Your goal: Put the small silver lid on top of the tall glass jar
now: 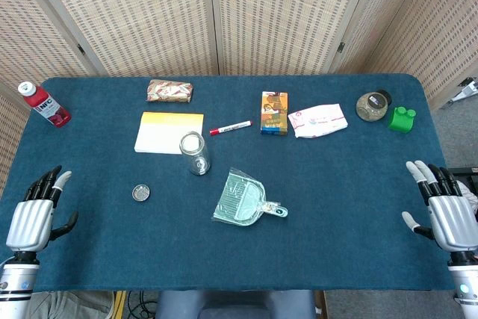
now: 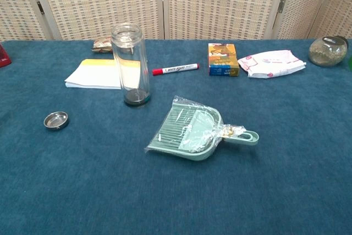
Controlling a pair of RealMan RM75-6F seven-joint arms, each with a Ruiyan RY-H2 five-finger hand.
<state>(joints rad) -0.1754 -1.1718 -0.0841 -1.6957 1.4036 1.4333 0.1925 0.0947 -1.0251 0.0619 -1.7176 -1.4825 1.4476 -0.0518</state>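
Lid (image 1: 141, 193) is lying open side up on the cloth, left of the jar (image 1: 195, 152) & apart. Looks light, stiff, slick metal; I'd be pinching its rim. Left hand (image 1: 33, 214) & right hand (image 1: 447, 211) are held up empty, fingers apart.

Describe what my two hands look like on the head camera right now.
Both the left hand and the right hand have ribbed silver-grey metallic backs, black fingers, one or two with pale whitish tips, and a black thumb, pale-tipped only on the right hand. Each sits on a silver-white wrist cuff with a small blue mark. The chest camera shows neither.
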